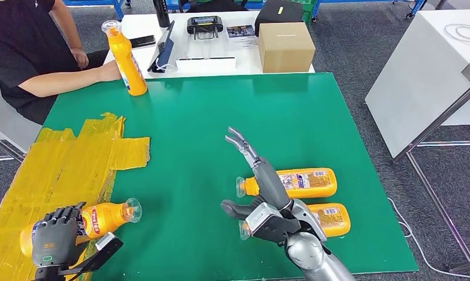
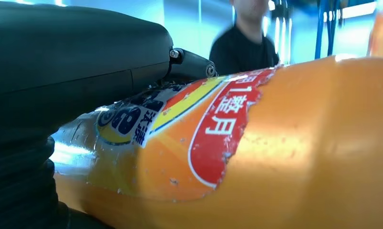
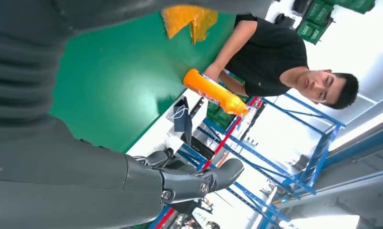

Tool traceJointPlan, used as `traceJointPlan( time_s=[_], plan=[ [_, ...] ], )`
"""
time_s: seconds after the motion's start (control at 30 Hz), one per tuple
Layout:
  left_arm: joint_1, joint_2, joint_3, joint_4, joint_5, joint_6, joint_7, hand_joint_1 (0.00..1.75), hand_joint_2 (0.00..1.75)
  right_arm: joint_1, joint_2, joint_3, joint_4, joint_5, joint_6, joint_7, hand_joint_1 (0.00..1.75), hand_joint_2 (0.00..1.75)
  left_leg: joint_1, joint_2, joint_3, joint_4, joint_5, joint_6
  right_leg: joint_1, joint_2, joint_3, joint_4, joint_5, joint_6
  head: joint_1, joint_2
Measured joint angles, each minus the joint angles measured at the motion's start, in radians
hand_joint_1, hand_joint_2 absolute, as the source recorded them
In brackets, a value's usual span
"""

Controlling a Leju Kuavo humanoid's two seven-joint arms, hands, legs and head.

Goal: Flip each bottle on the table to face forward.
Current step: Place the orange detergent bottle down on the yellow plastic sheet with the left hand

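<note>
- The left hand [image 1: 52, 239] grips a lying orange bottle [image 1: 106, 218] at the near left edge, above yellow tape [image 1: 74, 158].
- The right hand [image 1: 261, 193], fingers spread and empty, hovers over two lying bottles [image 1: 314, 182] (near right).
- Bare green table [image 1: 197, 117] lies mid-way.
- A person's hand holds an upright bottle [image 1: 127, 58] at the far edge.

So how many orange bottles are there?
4. One lies in the left hand: the held bottle. Two lie by the right hand: the far bottle and the near bottle. The upright bottle stands by the person.
</note>
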Motion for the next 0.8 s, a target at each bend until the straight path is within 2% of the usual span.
traceJointPlan(
  time_s=[0.17, 0.3, 0.47, 0.57, 0.67, 0.8],
  plan=[
    [-0.065, 0.041, -0.005, 0.160, -0.047, -0.015, 0.004, 1.75, 1.75, -0.005, -0.029, 0.000, -0.017, 0.000, 0.018, 0.007, 0.00, 1.75, -0.001, -0.006, 0.003, -0.001, 0.000, 0.000, -0.001, -0.005, 0.006, 0.000, -0.001, 0.000, 0.000, 0.000],
    [-0.105, 0.063, -0.012, 0.228, -0.060, -0.031, 0.011, 0.00, 0.00, -0.010, -0.047, -0.001, -0.023, -0.008, 0.025, 0.008, 0.00, 1.75, -0.001, -0.008, 0.009, -0.001, 0.000, 0.001, -0.001, -0.006, 0.013, -0.001, -0.001, 0.000, 0.000, 0.000],
    [-0.156, 0.100, -0.019, 0.299, -0.062, -0.094, 0.046, 0.00, 0.00, -0.011, -0.088, -0.030, -0.051, -0.013, 0.027, -0.008, 0.00, 1.75, -0.002, -0.014, 0.022, -0.005, -0.004, 0.003, -0.002, -0.012, 0.019, -0.002, -0.006, 0.001, 0.000, 0.000],
    [-0.167, 0.122, -0.019, 0.325, -0.031, -0.111, 0.032, 0.00, 0.00, -0.010, -0.117, -0.063, -0.079, 0.027, 0.029, -0.014, 0.00, 1.75, -0.002, -0.013, 0.028, -0.006, -0.007, 0.002, -0.002, -0.011, 0.024, -0.002, -0.007, 0.001, -0.001, 0.000],
    [-0.157, 0.139, -0.017, 0.323, 0.024, -0.150, -0.016, 0.00, 0.00, -0.003, -0.160, -0.091, -0.091, 0.030, 0.083, -0.006, 0.00, 1.75, -0.002, -0.012, 0.033, -0.005, -0.004, 0.001, -0.001, -0.011, 0.028, -0.001, -0.007, 0.001, -0.001, 0.000],
    [-0.096, 0.155, -0.009, 0.264, 0.123, -0.215, -0.119, 0.00, 0.00, 0.040, -0.243, -0.127, -0.095, 0.034, 0.137, -0.004, 0.00, 1.75, -0.003, -0.013, 0.030, -0.004, -0.002, 0.002, -0.003, -0.012, 0.031, -0.001, -0.007, 0.003, -0.001, 0.000]
  ],
)
